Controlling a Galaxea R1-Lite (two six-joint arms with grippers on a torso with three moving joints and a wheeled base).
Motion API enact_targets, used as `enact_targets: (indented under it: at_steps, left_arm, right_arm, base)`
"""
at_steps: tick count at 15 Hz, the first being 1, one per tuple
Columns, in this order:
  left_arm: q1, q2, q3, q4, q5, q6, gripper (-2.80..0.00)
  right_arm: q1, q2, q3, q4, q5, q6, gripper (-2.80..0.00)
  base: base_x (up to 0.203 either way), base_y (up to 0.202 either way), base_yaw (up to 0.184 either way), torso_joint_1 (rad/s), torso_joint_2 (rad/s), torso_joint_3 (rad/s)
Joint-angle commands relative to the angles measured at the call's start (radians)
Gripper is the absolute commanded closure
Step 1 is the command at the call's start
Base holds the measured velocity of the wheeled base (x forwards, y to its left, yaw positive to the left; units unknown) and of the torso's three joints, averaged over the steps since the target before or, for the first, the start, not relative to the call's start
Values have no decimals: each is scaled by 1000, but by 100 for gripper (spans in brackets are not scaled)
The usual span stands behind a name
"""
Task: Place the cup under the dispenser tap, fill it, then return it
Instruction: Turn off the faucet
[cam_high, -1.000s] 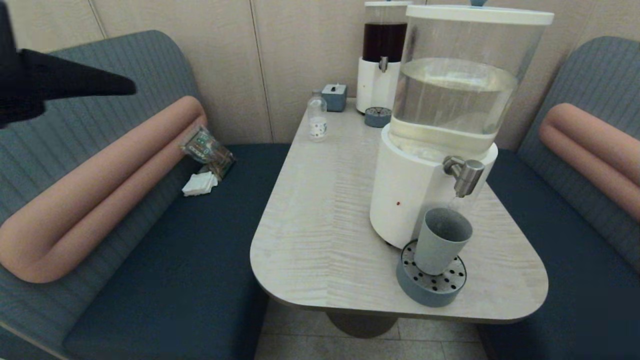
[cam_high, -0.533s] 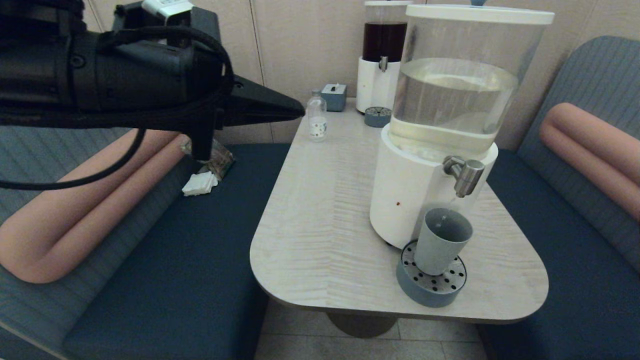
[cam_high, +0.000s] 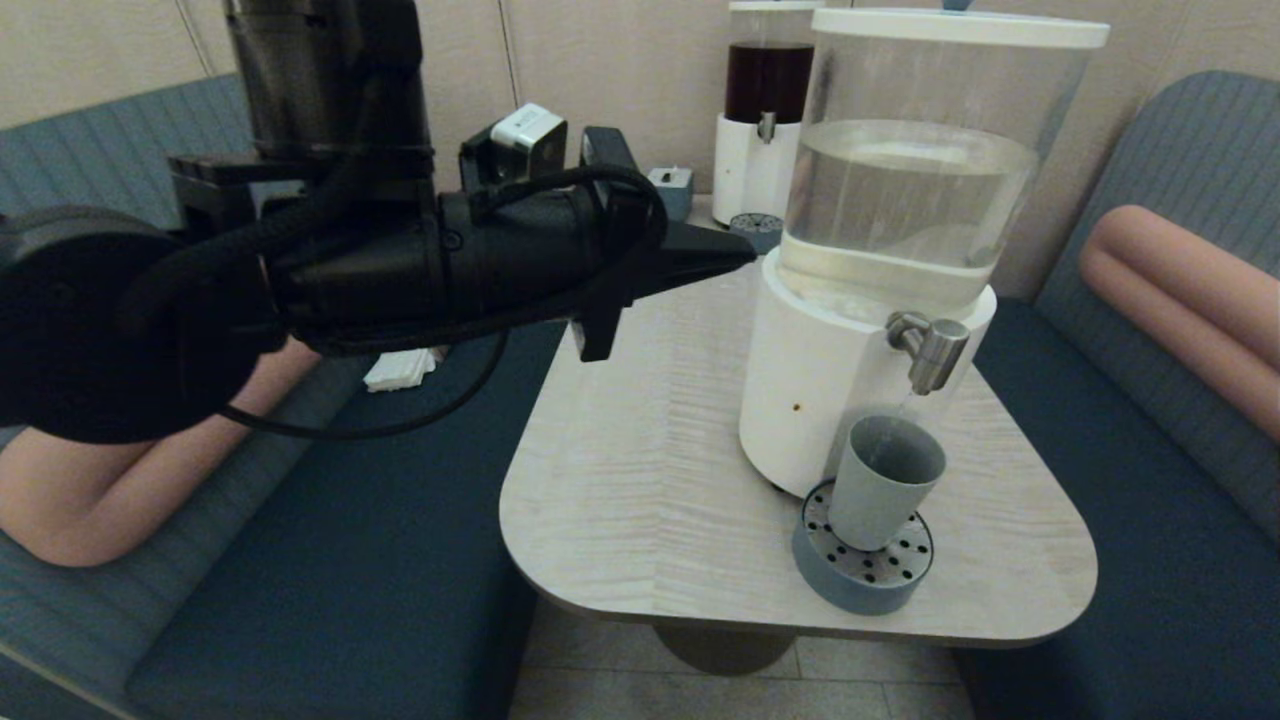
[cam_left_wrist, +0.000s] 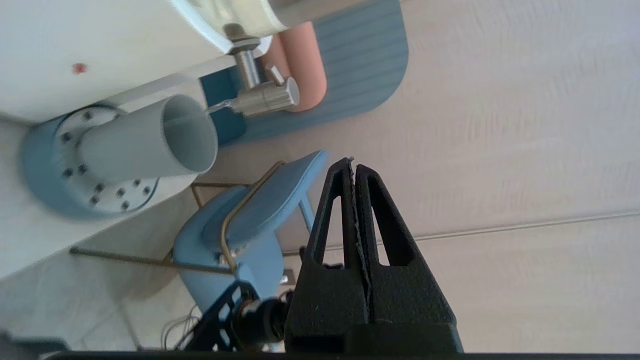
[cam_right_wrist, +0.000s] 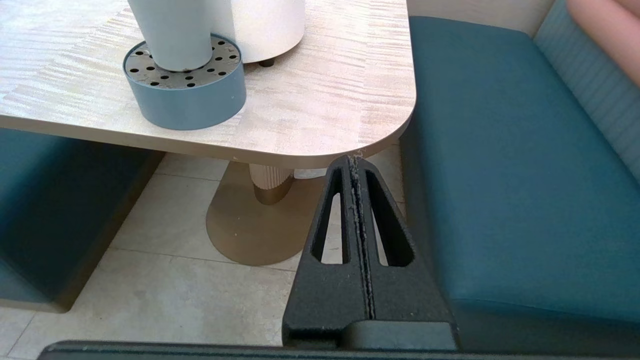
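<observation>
The grey-blue cup (cam_high: 884, 480) stands upright on the perforated blue drip tray (cam_high: 862, 578), right below the steel dispenser tap (cam_high: 930, 349) of the big clear-water dispenser (cam_high: 905, 190). In the left wrist view the cup (cam_left_wrist: 150, 142) and tap (cam_left_wrist: 262, 97) show too, with a thin stream of water running from the tap into the cup. My left gripper (cam_high: 745, 257) is shut and empty, held in the air beside the dispenser's upper base, left of it. My right gripper (cam_right_wrist: 354, 161) is shut and empty, low beside the table's near right corner, out of the head view.
A dark-liquid dispenser (cam_high: 765, 110) with its own small drip tray stands at the table's (cam_high: 640, 430) far end. Blue bench seats flank the table on both sides. A white napkin stack (cam_high: 400, 370) lies on the left seat.
My left arm has swung in from the far left towards the dispenser, and now covers the small bottle and part of the tissue box. The cup has stayed put.
</observation>
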Motion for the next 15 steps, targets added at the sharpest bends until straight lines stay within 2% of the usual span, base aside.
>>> enact_targets:
  at_steps: [1, 3, 7, 10, 15]
  left_arm:
    - [-35, 54, 17, -59, 22, -6, 0]
    - [-61, 98, 18, -88, 64, -5, 0]
    - [-77, 167, -4, -95, 91, 1, 0]
    - [-110, 198, -23, -136, 141, 73, 0]
    - [-134, 270, -109, -139, 158, 77, 0]
  right_arm:
    - [0, 0, 0, 0, 0, -1, 0]
    - [0, 0, 0, 0, 0, -1, 0]
    - [0, 0, 0, 0, 0, -1, 0]
    - [0, 0, 0, 0, 0, -1, 0]
    - [0, 0, 0, 0, 0, -1, 0]
  base:
    - [0, 0, 0, 0, 0, 0]
    - [0, 0, 0, 0, 0, 0]
    - [0, 0, 0, 0, 0, 0]
    - [0, 0, 0, 0, 0, 0]
    - [0, 0, 0, 0, 0, 0]
